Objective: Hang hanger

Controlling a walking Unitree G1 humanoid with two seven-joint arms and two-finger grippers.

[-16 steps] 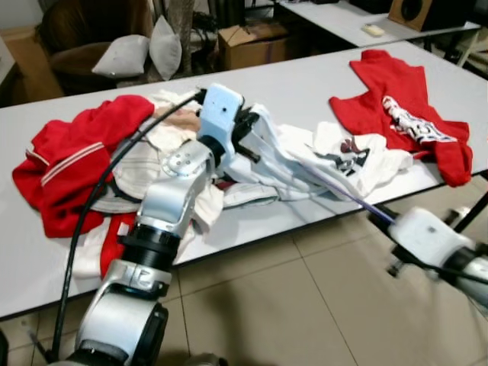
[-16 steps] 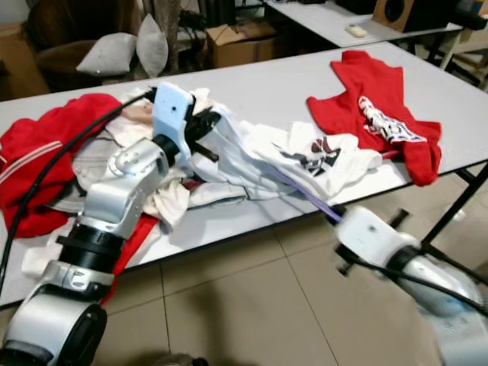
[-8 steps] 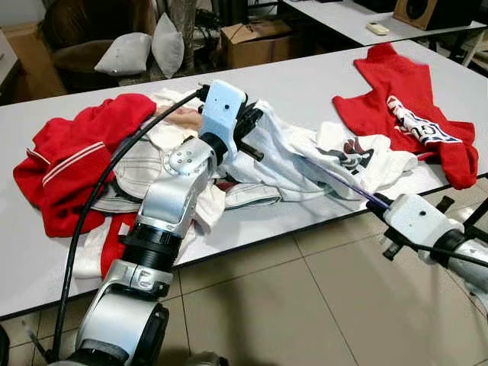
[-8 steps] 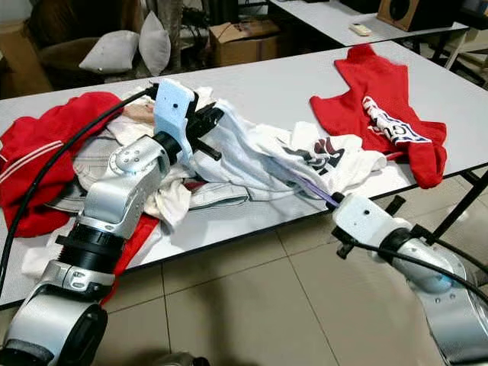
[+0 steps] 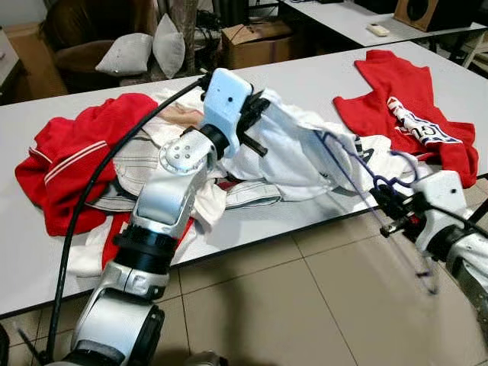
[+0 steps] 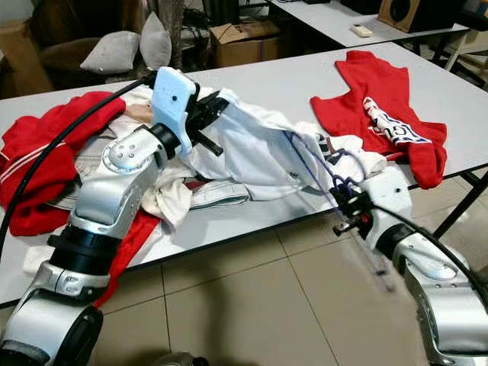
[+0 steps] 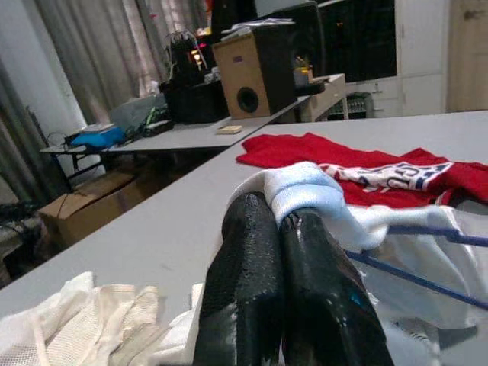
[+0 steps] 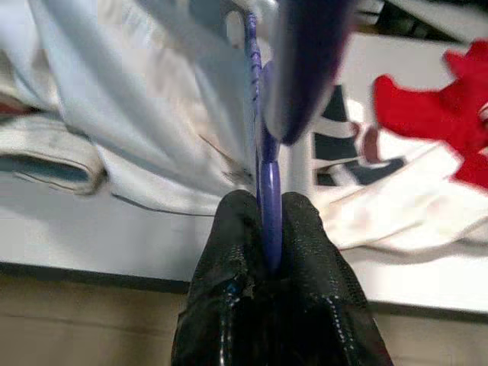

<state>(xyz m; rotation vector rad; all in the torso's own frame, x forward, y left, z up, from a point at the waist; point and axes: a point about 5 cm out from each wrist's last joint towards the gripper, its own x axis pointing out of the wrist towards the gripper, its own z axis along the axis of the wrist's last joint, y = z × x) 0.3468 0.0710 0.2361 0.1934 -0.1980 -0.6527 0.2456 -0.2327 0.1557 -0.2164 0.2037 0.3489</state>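
Hanger [image 8: 263, 179] pinched in right hand [image 8: 263, 229]; left hand [image 7: 282, 229] grips white shirt [image 5: 293, 149].

A grey table [image 5: 320, 76] bears red garments [image 5: 76, 164] and white garments [image 5: 297, 164].

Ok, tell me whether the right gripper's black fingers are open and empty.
No: the right gripper is shut on the thin purple wire hanger, which runs up between its fingers.

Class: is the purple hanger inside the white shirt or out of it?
Partly in: the purple hanger lies with one end inside the white shirt, pinched by the right gripper.
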